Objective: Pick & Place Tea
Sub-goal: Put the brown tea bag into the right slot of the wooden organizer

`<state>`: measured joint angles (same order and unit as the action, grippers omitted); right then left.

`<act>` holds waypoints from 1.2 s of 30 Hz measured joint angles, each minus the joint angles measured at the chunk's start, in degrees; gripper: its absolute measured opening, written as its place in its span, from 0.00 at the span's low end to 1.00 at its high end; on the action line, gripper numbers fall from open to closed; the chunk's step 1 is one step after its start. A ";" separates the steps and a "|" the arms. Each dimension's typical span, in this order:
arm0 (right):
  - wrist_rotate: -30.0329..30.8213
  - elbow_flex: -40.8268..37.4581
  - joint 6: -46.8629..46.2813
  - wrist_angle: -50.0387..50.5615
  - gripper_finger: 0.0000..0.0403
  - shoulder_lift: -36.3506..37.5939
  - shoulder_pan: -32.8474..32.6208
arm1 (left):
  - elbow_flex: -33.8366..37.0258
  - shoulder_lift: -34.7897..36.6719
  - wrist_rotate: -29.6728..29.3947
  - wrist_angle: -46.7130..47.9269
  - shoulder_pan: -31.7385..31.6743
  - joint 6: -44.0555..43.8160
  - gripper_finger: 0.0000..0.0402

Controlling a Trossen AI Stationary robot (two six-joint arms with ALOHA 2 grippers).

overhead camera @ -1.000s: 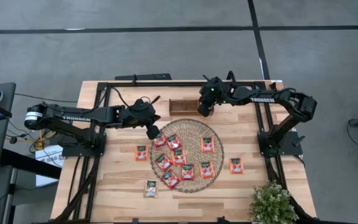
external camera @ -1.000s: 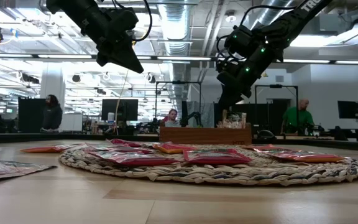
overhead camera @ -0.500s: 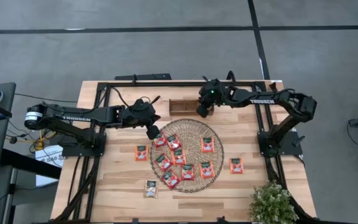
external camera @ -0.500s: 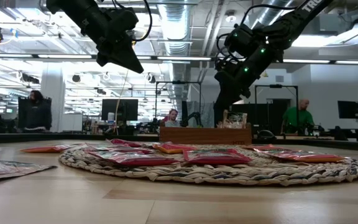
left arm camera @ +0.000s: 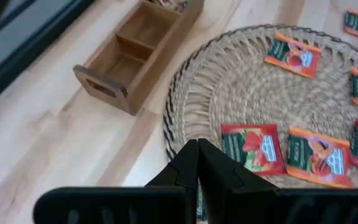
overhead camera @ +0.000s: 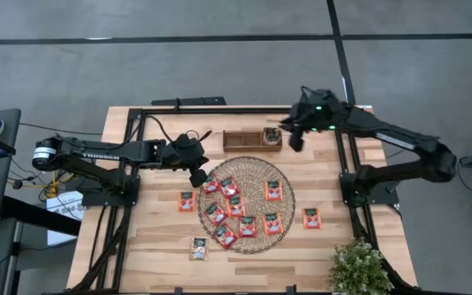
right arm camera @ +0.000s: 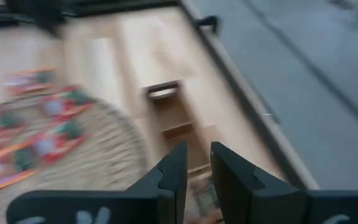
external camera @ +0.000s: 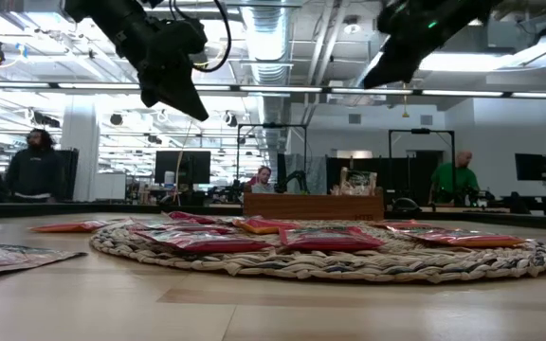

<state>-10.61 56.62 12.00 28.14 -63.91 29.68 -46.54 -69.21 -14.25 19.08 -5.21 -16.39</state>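
Fingers of my right gripper (overhead camera: 295, 141) stand slightly apart, empty, upper right by the tray (overhead camera: 252, 140); left gripper (overhead camera: 198, 176) clenched, centre-left over the mat (overhead camera: 253, 172).

The high view looks straight down from far above, taking in the whole table (overhead camera: 162, 246), the grey floor around it and both arms, while the low view sits at the table's surface and looks level across the woven mat (external camera: 330, 260) into the room behind. The left wrist view looks steeply down, close in, past its claw (left arm camera: 197, 163) at the mat's edge and the wooden tray (left arm camera: 135, 53). The right wrist view looks down from higher, past its claw (right arm camera: 197, 168), and shares that tray and mat with the others.
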 joint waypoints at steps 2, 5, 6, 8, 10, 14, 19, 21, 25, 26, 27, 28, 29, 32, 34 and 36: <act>-4.49 -0.01 -0.53 3.92 0.16 3.02 0.10 | 0.00 0.00 0.15 0.41 0.00 -0.83 0.00; -7.67 -1.79 -1.53 7.53 0.16 6.39 -0.44 | 0.00 0.00 0.78 0.60 0.45 -0.93 0.00; -8.70 -3.08 -2.21 7.67 0.16 7.48 -0.76 | 0.00 0.00 1.24 0.86 0.87 -0.93 0.00; -10.29 -6.28 -4.11 6.77 0.16 9.80 -1.59 | 0.00 0.00 2.69 1.67 2.25 -1.10 0.00; -10.74 -9.97 -6.43 5.32 0.16 12.25 -2.72 | 0.00 0.00 3.83 2.63 4.12 -1.46 0.00; -12.82 -17.89 -12.33 -0.77 0.16 17.05 -4.98 | 0.00 0.00 4.11 4.87 8.45 -6.34 0.00; -13.84 -26.24 -20.45 -10.64 0.16 24.22 -6.43 | 0.00 0.00 4.09 6.32 13.31 -12.55 0.00; -13.51 -29.04 -23.49 -14.75 0.16 27.61 -6.41 | -0.24 0.00 4.10 7.03 14.94 -13.76 0.00; -12.22 -33.27 -28.39 -19.40 0.16 36.26 -6.35 | -3.83 -0.75 4.09 14.18 17.30 -15.60 0.00; -11.34 -34.21 -29.25 -19.41 0.16 38.47 -6.35 | -5.20 -1.32 4.02 16.54 17.72 -16.04 0.00; -10.40 -34.96 -30.23 -19.06 0.16 40.35 -6.37 | -6.67 -2.01 3.93 19.13 18.18 -16.40 0.00; -9.83 -35.54 -31.11 -19.05 0.16 41.99 -6.44 | -8.30 -2.96 3.90 21.05 18.58 -16.47 0.00; -9.74 -36.13 -31.78 -19.16 0.16 43.82 -6.45 | -10.04 -4.28 3.90 22.22 19.00 -16.45 0.00; -9.64 -37.60 -33.60 -18.92 0.16 48.68 -6.45 | -14.50 -8.65 4.67 25.72 20.22 -16.45 0.00; -9.64 -38.27 -34.49 -18.76 0.16 51.30 -6.43 | -16.74 -11.86 6.59 27.23 20.76 -16.41 0.00; -9.63 -38.53 -34.61 -18.07 0.16 53.10 -6.43 | -18.50 -15.10 8.92 28.52 21.24 -16.43 0.00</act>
<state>-20.25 18.09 -22.62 10.07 -10.81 23.24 -65.04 -84.31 -5.32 47.60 16.03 -32.82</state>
